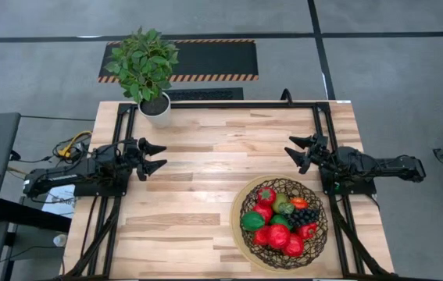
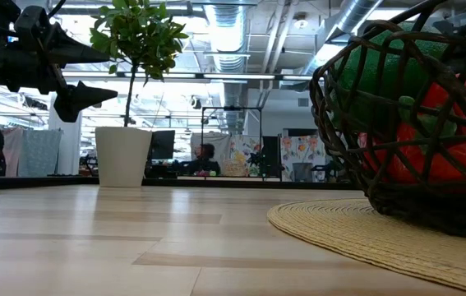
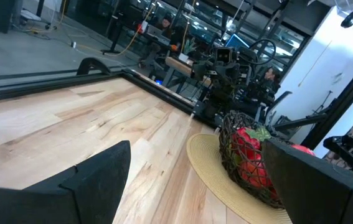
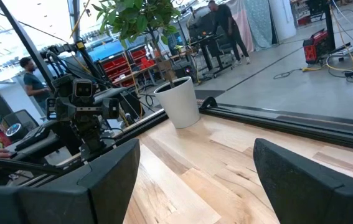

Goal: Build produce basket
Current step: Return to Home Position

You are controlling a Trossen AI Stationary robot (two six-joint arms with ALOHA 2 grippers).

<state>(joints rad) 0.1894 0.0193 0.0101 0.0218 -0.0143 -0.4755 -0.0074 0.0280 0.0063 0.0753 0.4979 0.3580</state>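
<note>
High view: the basket (image 1: 317, 234) sits on the table (image 1: 205, 156) at the near right, just beside the right arm (image 1: 362, 166); the produce (image 1: 277, 226) is heaped inside it, reds, greens and dark grapes; no loose fruit shows on the boards, so the filling looks done. The left arm (image 1: 88, 172) lies low at the left edge and the right arm at the right edge, facing each other and well apart; both sets of jaws are spread and hold nothing; this reads as a parked pose, clear of the basket. A potted plant (image 1: 155, 105) stands at the far left corner, near the left arm but not touching it.

Low view: the basket wall fills the right side; green and red pieces press against the mesh; the tan rim (image 2: 356, 230) lies flat on the table. The left jaws hang above the table at upper left, spread, with the white pot behind them.

Left wrist view: its own fingers (image 3: 95, 180) are wide apart; the basket shows between them, farther off, with the right arm beyond; nothing stands in the way.

Right wrist view: its fingers (image 4: 307, 180) are wide apart too; the pot and the left arm sit across the table; people (image 4: 30, 81) work in the room beyond, well away.
</note>
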